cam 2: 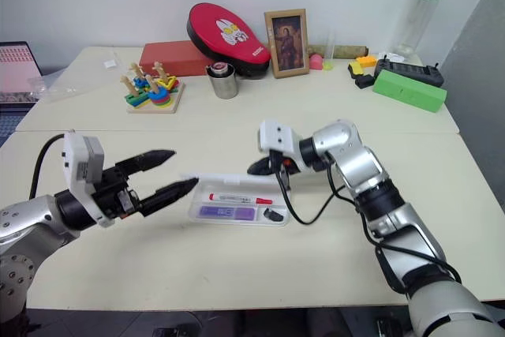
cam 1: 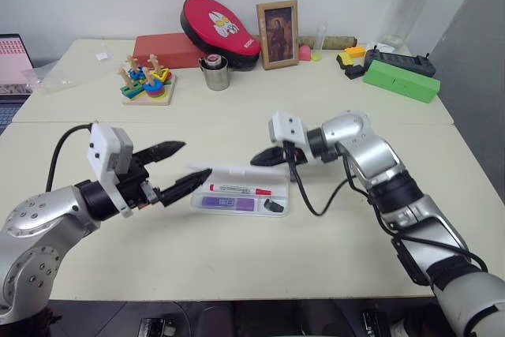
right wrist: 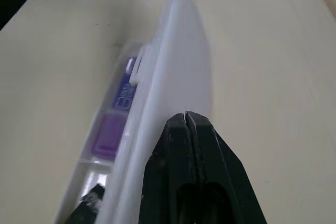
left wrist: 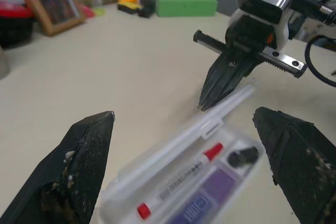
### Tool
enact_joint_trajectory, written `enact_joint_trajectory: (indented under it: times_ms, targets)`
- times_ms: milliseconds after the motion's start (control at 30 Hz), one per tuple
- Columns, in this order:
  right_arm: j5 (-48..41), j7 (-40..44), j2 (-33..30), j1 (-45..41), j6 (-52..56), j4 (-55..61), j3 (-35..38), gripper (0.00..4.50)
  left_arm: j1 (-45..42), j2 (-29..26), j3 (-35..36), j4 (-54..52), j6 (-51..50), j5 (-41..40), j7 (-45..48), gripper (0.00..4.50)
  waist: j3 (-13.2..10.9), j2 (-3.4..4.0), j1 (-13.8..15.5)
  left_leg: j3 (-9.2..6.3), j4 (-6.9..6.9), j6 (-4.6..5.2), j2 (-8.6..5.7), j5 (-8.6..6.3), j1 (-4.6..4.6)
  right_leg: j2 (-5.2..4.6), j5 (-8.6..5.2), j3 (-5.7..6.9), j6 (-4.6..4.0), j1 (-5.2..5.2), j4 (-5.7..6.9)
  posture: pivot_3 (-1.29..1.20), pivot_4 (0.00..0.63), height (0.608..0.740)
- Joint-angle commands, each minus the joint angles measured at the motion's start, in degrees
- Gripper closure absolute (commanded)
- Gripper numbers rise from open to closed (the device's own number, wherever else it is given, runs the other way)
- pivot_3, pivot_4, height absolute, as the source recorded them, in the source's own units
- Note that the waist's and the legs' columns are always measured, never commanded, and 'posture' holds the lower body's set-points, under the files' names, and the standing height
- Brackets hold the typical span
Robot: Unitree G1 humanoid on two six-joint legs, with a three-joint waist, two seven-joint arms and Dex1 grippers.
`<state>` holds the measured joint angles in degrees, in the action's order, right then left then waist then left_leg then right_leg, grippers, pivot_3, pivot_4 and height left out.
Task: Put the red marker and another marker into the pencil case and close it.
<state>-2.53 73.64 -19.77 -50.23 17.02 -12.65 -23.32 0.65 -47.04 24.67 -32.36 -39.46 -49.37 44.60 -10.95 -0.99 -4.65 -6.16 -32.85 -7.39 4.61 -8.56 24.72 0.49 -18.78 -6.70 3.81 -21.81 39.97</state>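
Case [cam 1: 278, 201] sits open mid-table with the red marker [cam 1: 239, 190] and purple marker [cam 1: 226, 203] inside, lid [left wrist: 185, 140] raised; right gripper [cam 1: 260, 159], fingers pressed together, touches the lid's back, while left gripper [cam 1: 183, 165] hovers spread beside the case.

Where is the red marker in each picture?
Left eye view: the red marker lies in the open pencil case, centre.
Right eye view: the same spot.
Left wrist view: low centre.
Right wrist view: I cannot make it out.
Shared landmark: the purple highlighter beside it.
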Motion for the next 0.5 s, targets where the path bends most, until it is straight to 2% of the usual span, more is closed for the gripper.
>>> enact_joint_trajectory:
  times_ms: [33, 167, 267, 367, 500]
  targets:
    - [4.6, -2.3, -0.6, 3.1, -0.1, 3.4, -4.8, 4.49, 3.3, -3.2, 0.4, -2.6, 0.0, 0.2, 4.0, 0.0, 0.0, 0.0, 0.0, 0.01, 0.0, 0.0, 0.01, 0.0, -0.03, 0.0, -0.01, -0.01, -0.01, 0.04, 0.0, 0.0, 0.15, 0.74]
    - [9.7, -5.2, -1.0, 5.4, -1.6, 1.9, -8.6, 4.49, 4.8, -4.6, -0.1, -1.4, 0.4, 2.0, 4.8, 0.0, 0.0, -0.03, -0.1, 0.07, -0.03, 0.0, 0.0, 0.0, -0.03, 0.0, -0.12, -0.07, 0.16, 0.01, 0.0, 0.0, 0.15, 0.74]
    - [8.5, -5.2, -0.7, 6.3, -0.3, 2.8, -7.8, 4.49, 3.5, -3.6, -0.4, -0.2, 0.1, 2.6, 2.7, 0.0, 0.1, -0.09, -0.1, 0.11, -0.02, 0.0, 0.01, 0.0, -0.29, 0.0, -0.15, -0.11, 0.21, 0.19, -0.01, 0.0, 0.15, 0.74]
    - [4.2, -5.0, 0.1, 6.9, 1.3, 4.6, -3.9, 4.49, 1.5, -2.1, -0.7, 1.2, -0.5, 3.0, -0.6, 0.0, 0.1, -0.11, -0.1, 0.13, -0.02, 0.0, 0.01, 0.0, -0.43, 0.0, -0.15, -0.15, 0.22, 0.36, -0.01, 0.0, 0.15, 0.74]
    - [-4.1, -6.3, 0.7, 7.3, 5.4, 6.8, 5.3, 4.49, -2.2, 2.1, -1.2, 6.3, 0.8, 6.0, -7.0, 0.0, 0.1, -0.11, -0.1, 0.14, -0.02, 0.0, 0.0, 0.0, -0.39, 0.0, -0.15, -0.17, 0.24, 0.35, -0.02, 0.0, 0.15, 0.74]
